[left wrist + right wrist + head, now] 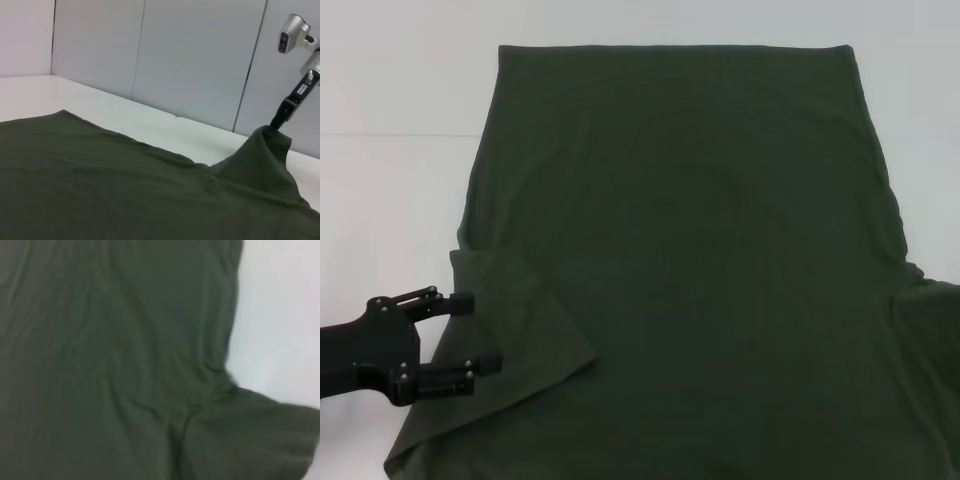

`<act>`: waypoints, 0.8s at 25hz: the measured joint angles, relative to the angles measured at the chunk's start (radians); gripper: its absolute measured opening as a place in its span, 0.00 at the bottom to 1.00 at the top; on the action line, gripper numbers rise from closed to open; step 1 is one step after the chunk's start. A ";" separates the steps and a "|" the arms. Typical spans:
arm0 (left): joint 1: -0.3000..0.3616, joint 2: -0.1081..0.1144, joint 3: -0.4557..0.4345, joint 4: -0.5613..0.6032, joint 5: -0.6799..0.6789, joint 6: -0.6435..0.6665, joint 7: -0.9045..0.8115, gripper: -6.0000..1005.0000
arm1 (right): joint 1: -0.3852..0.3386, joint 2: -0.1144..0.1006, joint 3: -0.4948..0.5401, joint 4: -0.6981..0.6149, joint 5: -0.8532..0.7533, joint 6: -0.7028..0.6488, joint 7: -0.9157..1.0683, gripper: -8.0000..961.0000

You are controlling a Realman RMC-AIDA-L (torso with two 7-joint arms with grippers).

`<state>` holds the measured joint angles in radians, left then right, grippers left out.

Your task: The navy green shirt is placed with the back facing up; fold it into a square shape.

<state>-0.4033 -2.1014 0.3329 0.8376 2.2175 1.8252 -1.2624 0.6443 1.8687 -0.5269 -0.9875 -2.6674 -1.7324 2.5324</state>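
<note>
The white tabletop (400, 90) carries one shirt (680, 260), spread plain side up across its middle and reaching the near edge. By my reading the fold has barely begun: the left sleeve (510, 340) lies turned in over the body, while the right sleeve (260, 150) is pinched and lifted by the right gripper (280, 120), fingers closed on cloth. The left gripper (470, 335) sits at the left sleeve's edge, fingers wide. Body folds remain.
</note>
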 joint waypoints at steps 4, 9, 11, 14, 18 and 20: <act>0.000 0.000 0.000 0.000 0.001 0.000 0.000 0.86 | 0.043 0.004 -0.045 0.010 -0.001 -0.004 0.000 0.03; 0.000 0.000 -0.001 0.000 0.002 0.000 0.000 0.86 | 0.122 0.028 -0.135 0.014 -0.006 -0.003 0.008 0.03; 0.000 0.000 -0.001 0.000 0.003 0.000 0.000 0.86 | 0.160 0.043 -0.185 0.024 -0.016 0.006 0.011 0.03; 0.002 0.000 -0.002 0.000 0.003 0.001 -0.001 0.86 | 0.203 0.063 -0.240 0.044 -0.041 0.028 0.017 0.03; 0.003 0.000 -0.002 0.000 0.003 0.001 -0.001 0.86 | 0.246 0.088 -0.282 0.076 -0.071 0.055 0.032 0.03; 0.003 0.000 -0.002 0.000 0.003 0.001 -0.001 0.86 | 0.261 0.098 -0.290 0.089 -0.072 0.062 0.035 0.03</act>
<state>-0.4003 -2.1014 0.3313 0.8375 2.2206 1.8263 -1.2638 0.9057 1.9662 -0.8169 -0.8982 -2.7395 -1.6701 2.5670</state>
